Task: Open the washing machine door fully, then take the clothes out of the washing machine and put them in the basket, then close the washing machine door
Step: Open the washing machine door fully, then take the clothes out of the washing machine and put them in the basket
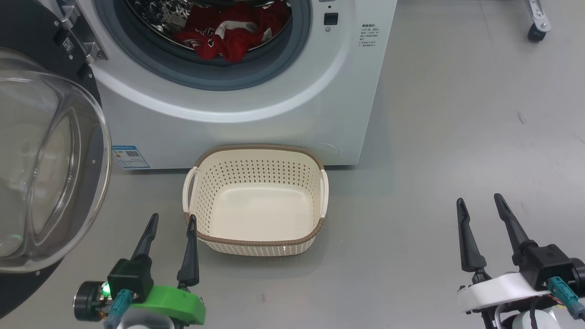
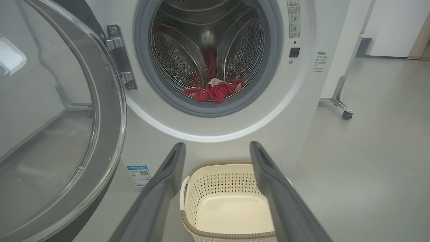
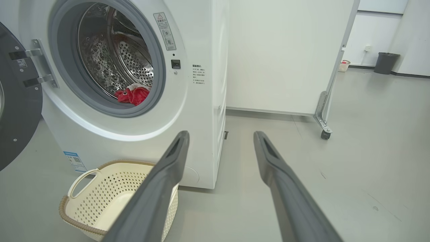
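Our left hand (image 1: 174,216) & right hand (image 1: 478,198) gape wide, empty. Red white-trimmed clothes (image 1: 228,41), maybe two pcs, lie in the white front-load washing machine (image 1: 292,123); its round black-rimmed glass door (image 1: 45,160) hangs open.

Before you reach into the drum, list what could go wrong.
1. The open washing machine door bulges close beside the left gripper; raising that arm could strike its glass.
2. The red clothes lie tangled behind the grey gasket; a pinch may pull out only part.
3. The cream basket sits near the left gripper; a nudge could shift it from under the opening.
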You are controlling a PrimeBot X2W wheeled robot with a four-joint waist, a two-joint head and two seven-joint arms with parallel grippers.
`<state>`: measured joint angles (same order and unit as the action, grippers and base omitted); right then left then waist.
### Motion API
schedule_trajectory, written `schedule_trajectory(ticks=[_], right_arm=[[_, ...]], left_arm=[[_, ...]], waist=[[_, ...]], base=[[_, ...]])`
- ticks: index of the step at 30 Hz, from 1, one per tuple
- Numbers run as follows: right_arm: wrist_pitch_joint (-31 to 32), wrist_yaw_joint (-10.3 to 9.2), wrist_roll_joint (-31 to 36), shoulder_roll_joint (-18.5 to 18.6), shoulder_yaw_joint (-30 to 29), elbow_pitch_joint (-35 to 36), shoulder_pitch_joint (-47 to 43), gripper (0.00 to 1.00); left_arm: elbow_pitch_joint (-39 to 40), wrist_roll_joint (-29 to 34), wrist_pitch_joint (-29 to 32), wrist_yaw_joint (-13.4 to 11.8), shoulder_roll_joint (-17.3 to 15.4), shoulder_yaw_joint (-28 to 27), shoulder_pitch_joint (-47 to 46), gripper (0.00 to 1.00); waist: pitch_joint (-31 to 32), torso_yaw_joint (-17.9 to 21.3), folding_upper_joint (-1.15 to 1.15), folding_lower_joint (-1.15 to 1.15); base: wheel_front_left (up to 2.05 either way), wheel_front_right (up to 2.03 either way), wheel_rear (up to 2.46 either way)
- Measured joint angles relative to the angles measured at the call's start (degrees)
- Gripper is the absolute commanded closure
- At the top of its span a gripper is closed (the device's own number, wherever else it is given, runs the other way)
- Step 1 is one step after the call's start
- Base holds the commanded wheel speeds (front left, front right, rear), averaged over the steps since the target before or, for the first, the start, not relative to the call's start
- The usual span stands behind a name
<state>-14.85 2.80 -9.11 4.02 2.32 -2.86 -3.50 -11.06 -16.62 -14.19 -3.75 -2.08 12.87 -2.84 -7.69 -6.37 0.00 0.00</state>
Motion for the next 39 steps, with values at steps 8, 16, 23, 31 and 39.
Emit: schedule_trajectory(ticks=[8, 16, 23, 31, 39], right_arm=[[0.0, 0.01, 0.0, -0.2, 0.1, 0.3, -0.9, 0.0], [0.0, 0.01, 0.0, -0.4, 0.1, 0.3, -1.7, 0.0], [0.0, 0.01, 0.0, -0.4, 0.0, 0.3, -1.8, 0.0], [0.0, 0.01, 0.0, -0.5, -0.1, 0.4, -1.9, 0.0], [0.0, 0.01, 0.0, -0.5, -0.2, 0.7, -2.0, 0.0]], left_arm=[[0.2, 0.4, 0.1, -0.5, -0.1, 0.2, 0.8, 0.0], [0.2, 0.6, 0.5, -0.5, -0.1, 1.1, 0.8, 0.0], [0.4, 0.6, 0.5, -0.5, -0.1, 1.4, 0.8, 0.0], [1.0, 0.6, 0.5, -0.5, -0.1, 1.5, 0.8, 0.0], [1.7, 1.0, 0.5, -0.5, -0.1, 2.1, 0.8, 0.0]], waist=[[0.5, -0.2, 0.0, 0.0], [1.0, -0.1, 0.0, 0.0], [1.6, 0.1, 0.0, 0.0], [1.8, 0.0, 0.0, 0.0], [1.7, -0.1, 0.0, 0.0]], base=[[0.0, 0.0, 0.0], [0.0, 0.0, 0.0], [0.0, 0.0, 0.0], [0.0, 0.0, 0.0], [0.21, -0.21, 0.0]])
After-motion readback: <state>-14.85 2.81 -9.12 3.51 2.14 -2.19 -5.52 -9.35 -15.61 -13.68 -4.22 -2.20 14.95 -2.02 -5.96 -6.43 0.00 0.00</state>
